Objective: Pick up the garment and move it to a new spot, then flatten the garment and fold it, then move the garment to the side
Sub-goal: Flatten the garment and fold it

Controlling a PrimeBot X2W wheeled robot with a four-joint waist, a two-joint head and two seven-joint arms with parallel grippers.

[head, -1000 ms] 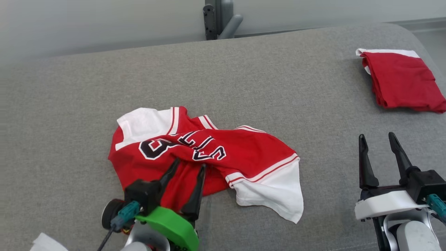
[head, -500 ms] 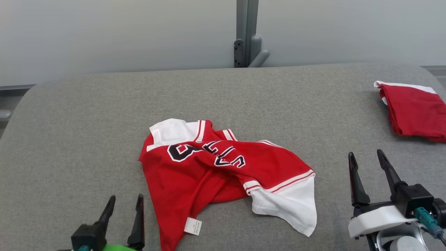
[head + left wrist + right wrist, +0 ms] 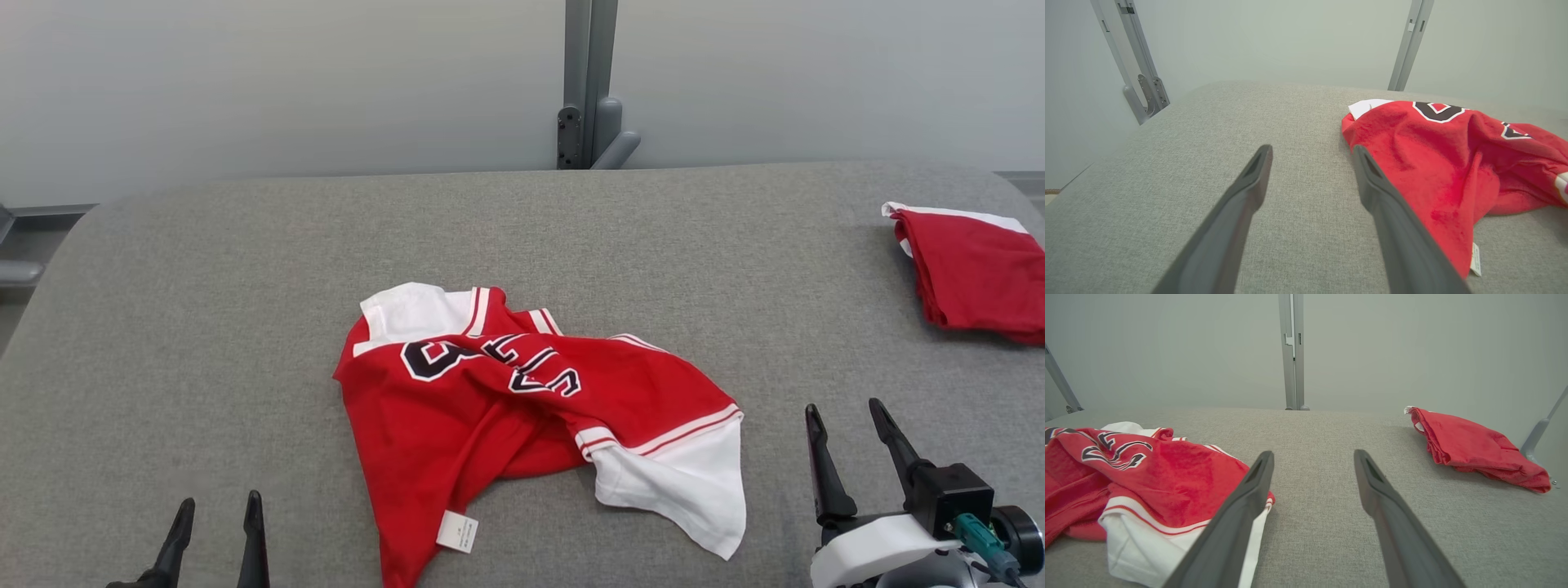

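Just right of my spread, empty left gripper (image 3: pixel 222 500): the crumpled garment (image 3: pixel 490 408), long axis toward my spread right gripper (image 3: pixel 842 405).

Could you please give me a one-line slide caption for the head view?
Crumpled jersey on grey table between open left gripper and open right gripper; folded red garment at right.
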